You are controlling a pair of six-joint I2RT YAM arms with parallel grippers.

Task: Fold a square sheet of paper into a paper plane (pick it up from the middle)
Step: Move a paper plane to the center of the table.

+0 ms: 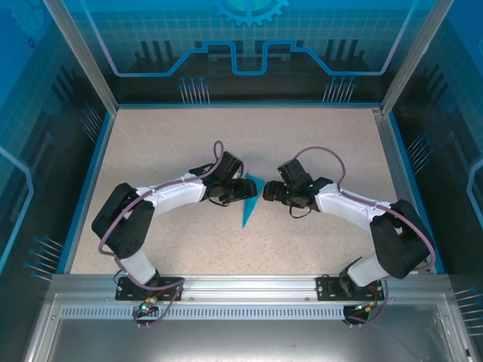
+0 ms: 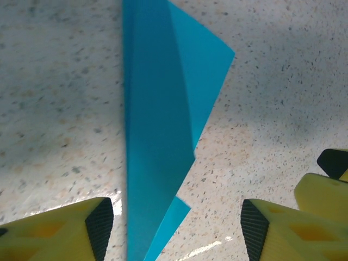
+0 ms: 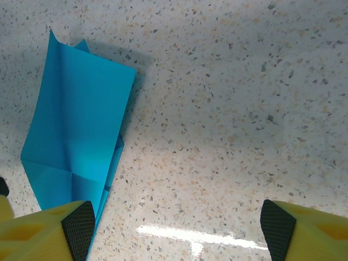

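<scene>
The teal-blue paper, folded into a narrow pointed paper plane (image 1: 247, 210), lies on the speckled table between both arms, its tip toward the near edge. My left gripper (image 1: 243, 188) hangs low over it from the left. In the left wrist view the paper plane (image 2: 157, 109) runs up between the open fingers, close to the left pad (image 2: 100, 223) and apart from the right one. My right gripper (image 1: 266, 191) faces it from the right and is open over bare table (image 3: 178, 228). There the paper plane (image 3: 76, 130) lies beside its left fingertip (image 3: 79, 225).
The speckled table (image 1: 189, 143) has a blue rim and is enclosed by blue panel walls with aluminium posts (image 1: 83, 53). A metal rail (image 1: 241, 283) runs along the near edge, where both arm bases are bolted. A yellow finger of the right gripper (image 2: 326, 187) shows in the left wrist view.
</scene>
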